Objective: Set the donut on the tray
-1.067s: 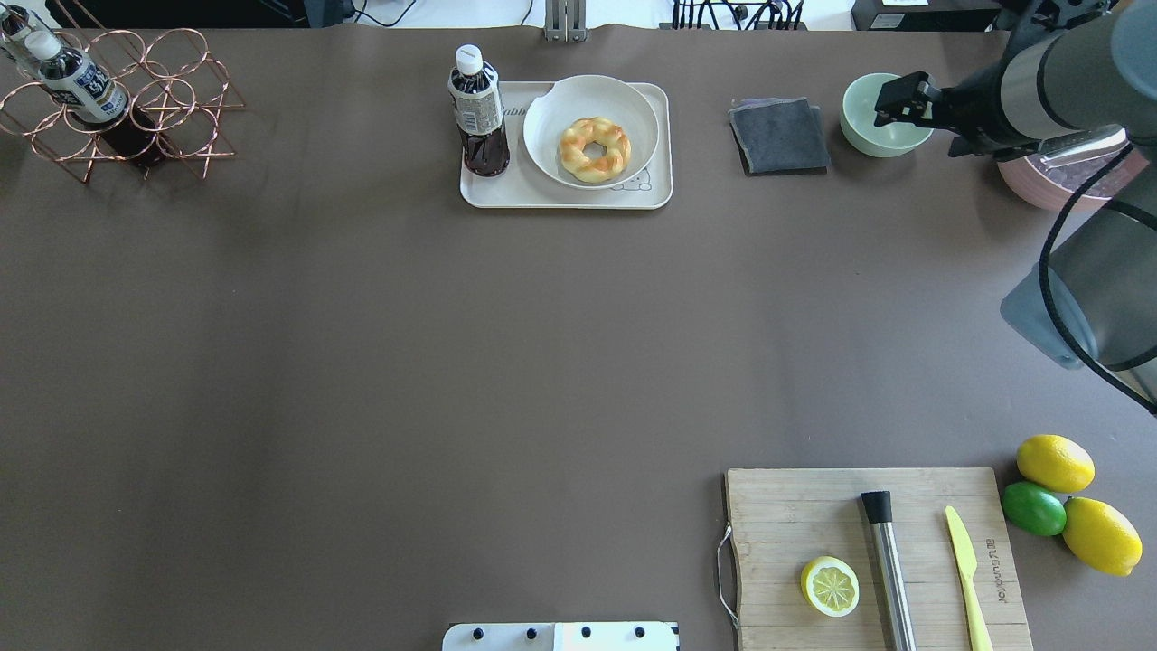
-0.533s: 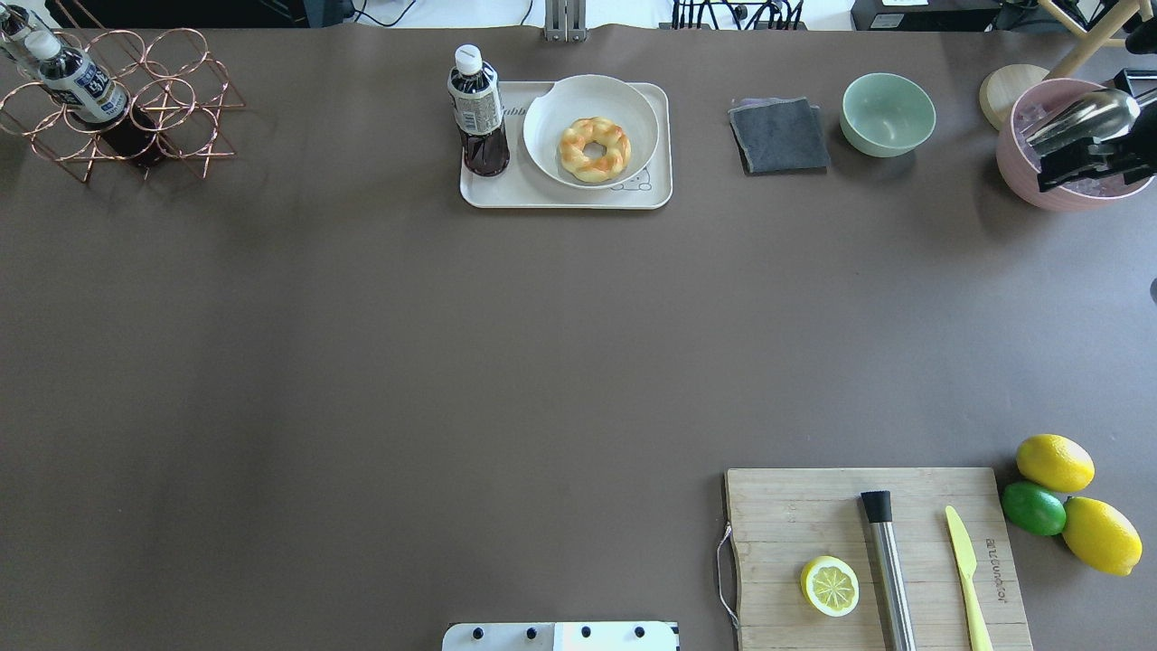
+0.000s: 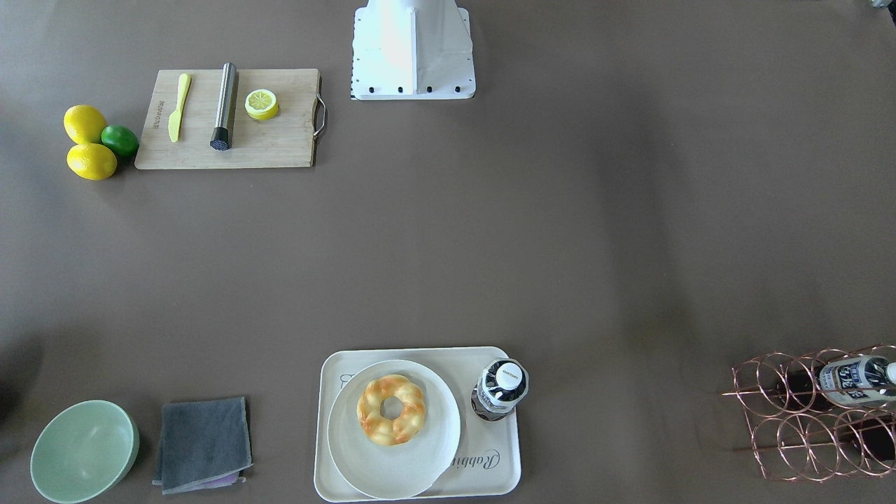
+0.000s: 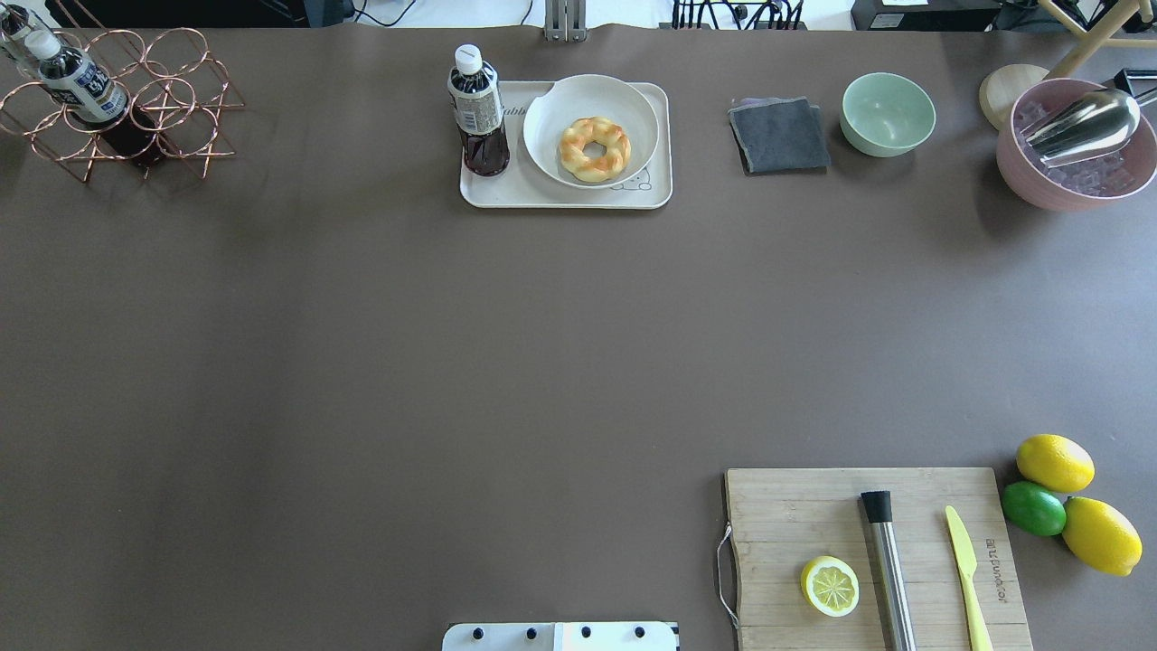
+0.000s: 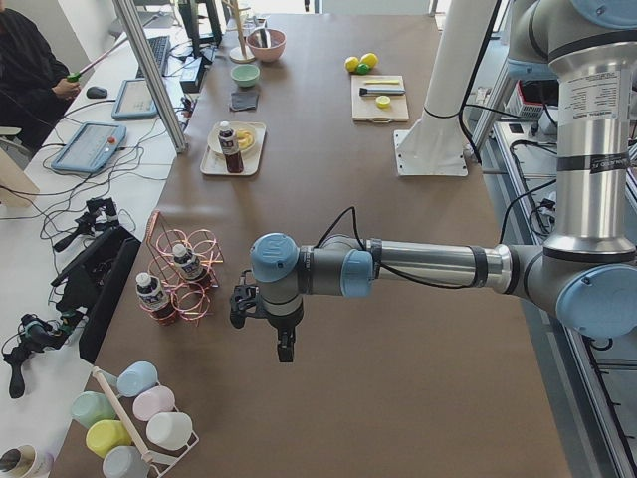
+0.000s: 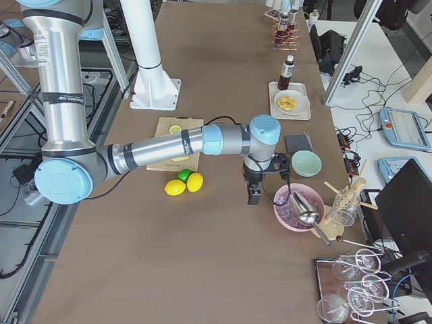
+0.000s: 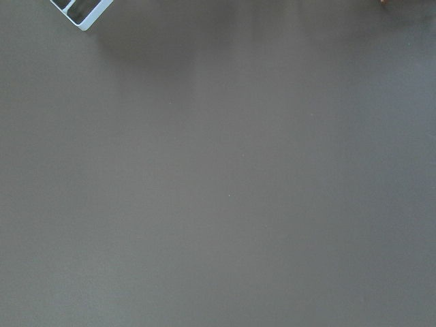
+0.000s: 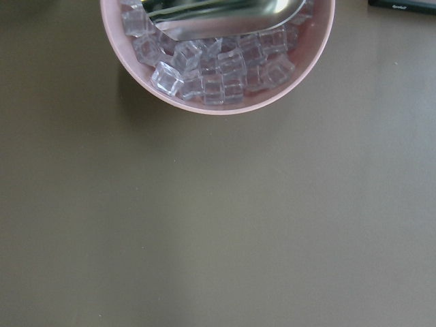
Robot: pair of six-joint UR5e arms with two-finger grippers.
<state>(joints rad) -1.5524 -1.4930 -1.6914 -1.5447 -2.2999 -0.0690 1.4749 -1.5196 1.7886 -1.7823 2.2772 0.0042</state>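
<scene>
You see the donut [image 4: 594, 149] on the plate [image 4: 542, 136] atop the tray [image 4: 506, 192], and you can tell that the jaws of the left arm [image 5: 418, 264] and right arm [image 6: 169, 145] are not holding anything.

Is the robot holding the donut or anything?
No. The donut lies on the plate, away from both hands. Nothing shows in the left hand or the right hand.

A robotics lab: teach pendants [image 5: 90, 147], loose cables [image 5: 40, 194], aluminium framing [image 5: 149, 75].
</scene>
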